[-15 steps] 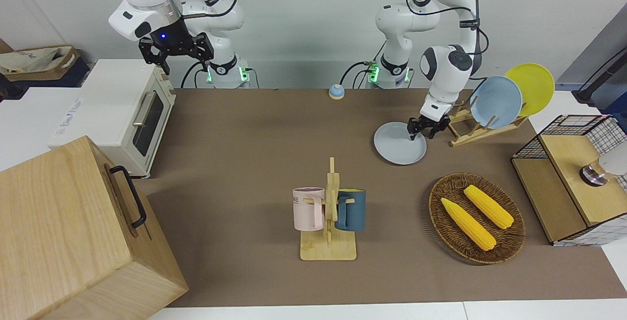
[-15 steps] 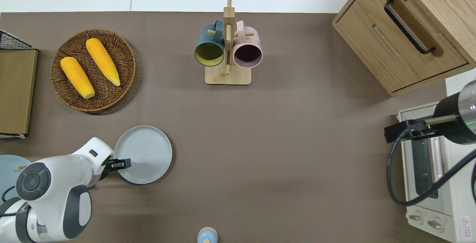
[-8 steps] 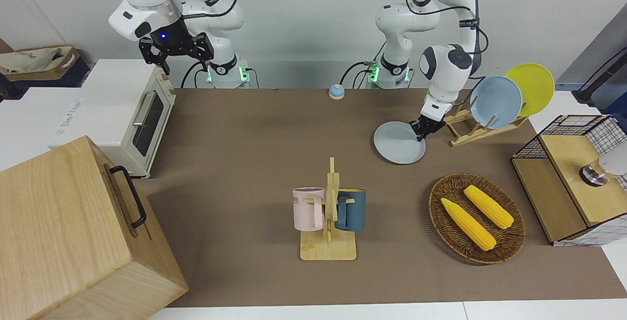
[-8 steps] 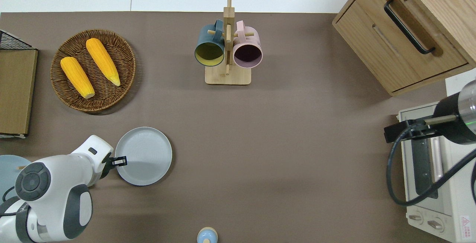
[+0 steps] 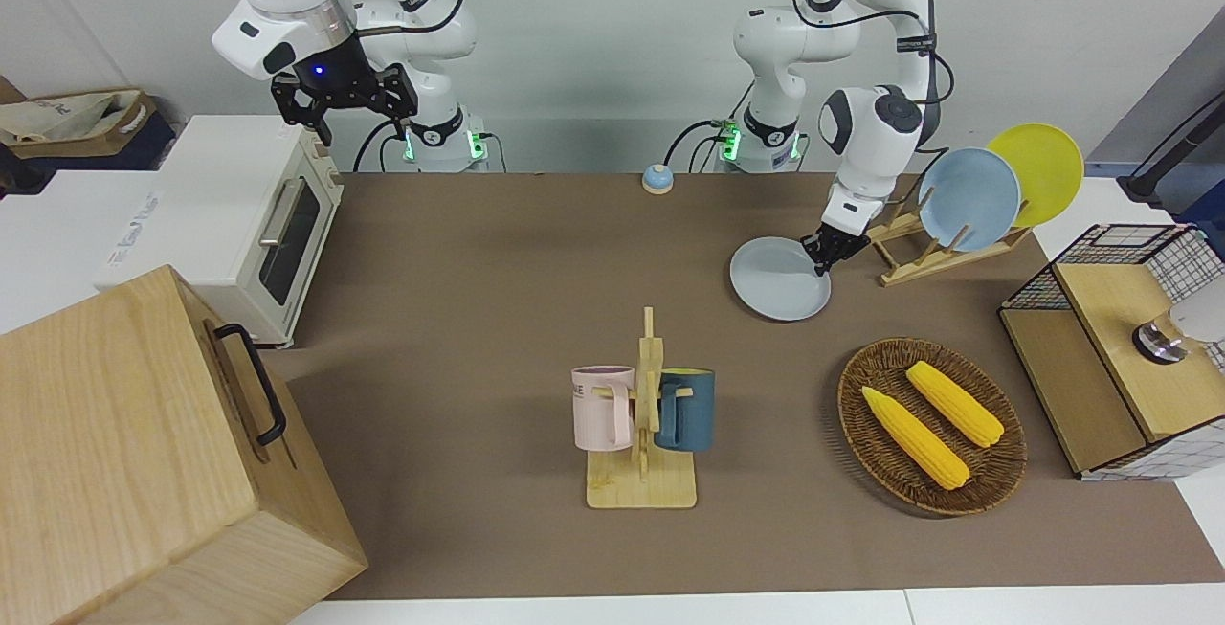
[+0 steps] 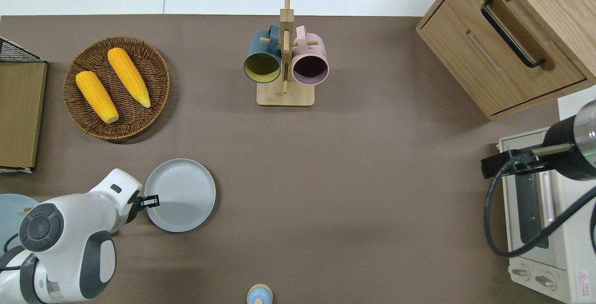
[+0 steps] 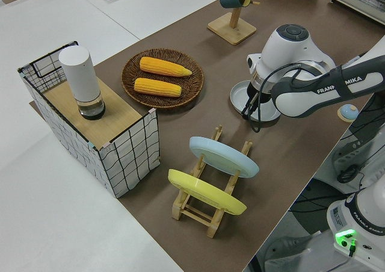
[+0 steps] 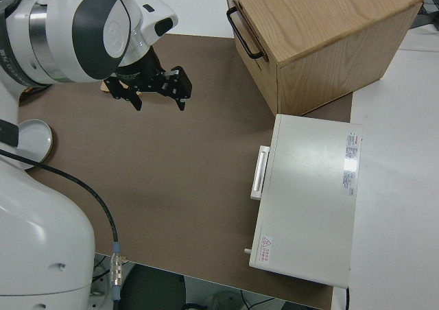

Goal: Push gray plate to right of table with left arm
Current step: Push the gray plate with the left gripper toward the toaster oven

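Left gripper: mine (image 6: 150, 200) is low at the rim of the gray plate (image 6: 181, 194), at the edge toward my own end of the table; my fingers are drawn close together, gripping the rim.
Contact: my fingertips (image 5: 821, 267) look to be touching the plate's rim, though I cannot tell how firmly.
Gray plate: it lies flat on the table (image 6: 354, 192), toward my left arm's end, nearer to the robots than the wicker basket (image 6: 160, 80) with its two corn cobs (image 6: 128, 76).
Plate rack: it (image 5: 909, 256) stands beside the gray plate, toward the table's end, with a blue plate (image 5: 968, 198) and a yellow plate (image 5: 1041, 166) leaning in it.
Mug stand: it (image 6: 285, 94) is mid-table, farther from the robots than the gray plate, with a dark blue mug (image 6: 261, 60) and a pink mug (image 6: 310, 62).
Right gripper: mine (image 5: 343, 94) is parked, fingers spread wide.
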### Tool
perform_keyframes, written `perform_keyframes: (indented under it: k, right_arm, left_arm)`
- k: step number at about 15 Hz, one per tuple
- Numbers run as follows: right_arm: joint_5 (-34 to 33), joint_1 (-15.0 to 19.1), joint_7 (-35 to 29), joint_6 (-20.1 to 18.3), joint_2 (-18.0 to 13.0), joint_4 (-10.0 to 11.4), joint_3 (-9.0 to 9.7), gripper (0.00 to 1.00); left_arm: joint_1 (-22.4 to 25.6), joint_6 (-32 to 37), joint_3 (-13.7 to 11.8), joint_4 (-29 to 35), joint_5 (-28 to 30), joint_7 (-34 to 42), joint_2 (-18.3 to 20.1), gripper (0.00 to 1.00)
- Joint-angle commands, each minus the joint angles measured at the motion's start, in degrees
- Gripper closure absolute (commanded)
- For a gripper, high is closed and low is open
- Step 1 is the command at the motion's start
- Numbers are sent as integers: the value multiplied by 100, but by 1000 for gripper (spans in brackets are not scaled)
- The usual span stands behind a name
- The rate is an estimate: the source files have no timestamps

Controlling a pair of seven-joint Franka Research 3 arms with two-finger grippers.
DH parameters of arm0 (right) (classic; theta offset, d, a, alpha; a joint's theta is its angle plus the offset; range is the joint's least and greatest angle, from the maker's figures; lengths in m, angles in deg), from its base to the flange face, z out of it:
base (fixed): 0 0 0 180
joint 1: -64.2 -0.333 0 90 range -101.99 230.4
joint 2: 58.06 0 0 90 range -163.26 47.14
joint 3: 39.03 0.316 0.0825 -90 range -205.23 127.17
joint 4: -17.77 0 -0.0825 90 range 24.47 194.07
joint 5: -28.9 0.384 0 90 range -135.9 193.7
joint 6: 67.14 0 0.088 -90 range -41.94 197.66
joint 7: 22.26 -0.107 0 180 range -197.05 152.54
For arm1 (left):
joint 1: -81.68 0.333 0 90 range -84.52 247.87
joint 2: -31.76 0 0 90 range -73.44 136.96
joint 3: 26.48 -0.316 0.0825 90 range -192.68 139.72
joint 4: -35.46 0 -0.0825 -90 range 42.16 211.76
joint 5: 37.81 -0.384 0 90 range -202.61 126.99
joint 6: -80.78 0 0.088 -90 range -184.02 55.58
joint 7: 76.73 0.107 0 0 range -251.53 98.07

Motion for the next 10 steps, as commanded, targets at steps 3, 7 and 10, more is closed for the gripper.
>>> perform_keyframes:
  k: [3,7,10]
  right_arm:
    - [25,107,-66,-90,-14,-53,93,17]
    - [25,107,-66,-90,-14,-53,93,17]
    - [25,116,-66,-90,-14,-53,93,17]
  left_arm:
    - [-101,-51,405,-248,32,-881,-485,1000]
    - [-136,-34,1029,-723,-38,-2067,-951,1000]
    - [-345,-34,1460,-863,-108,-3085,-1083,1000]
